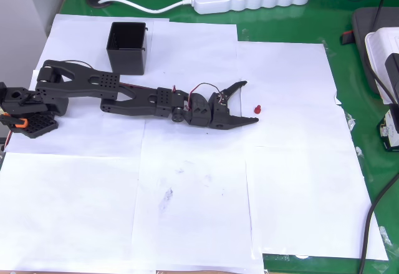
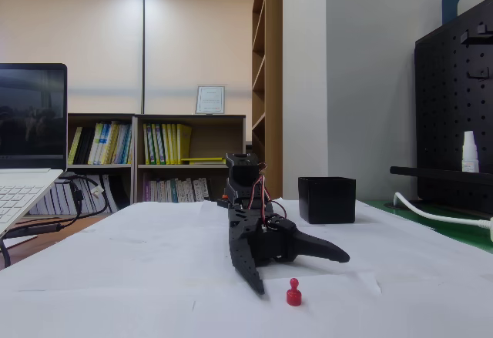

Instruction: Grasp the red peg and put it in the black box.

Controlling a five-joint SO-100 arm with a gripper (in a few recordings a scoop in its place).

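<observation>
Gripper (image 1: pixel 249 102) spread wide and low, mouth facing the upright peg (image 1: pixel 256 108) just beyond its tips, ready to straddle it.

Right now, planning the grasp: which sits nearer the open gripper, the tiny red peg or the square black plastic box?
The tiny red peg, upright just beyond the gripper; the black box stands by the arm's base.

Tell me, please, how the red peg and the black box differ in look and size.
The red peg is tiny and red with a round head; the black box is far larger, square, black and open-topped. The peg stands just beyond the open gripper's fingertips; the box sits far off. Both rest upright on white paper.
</observation>
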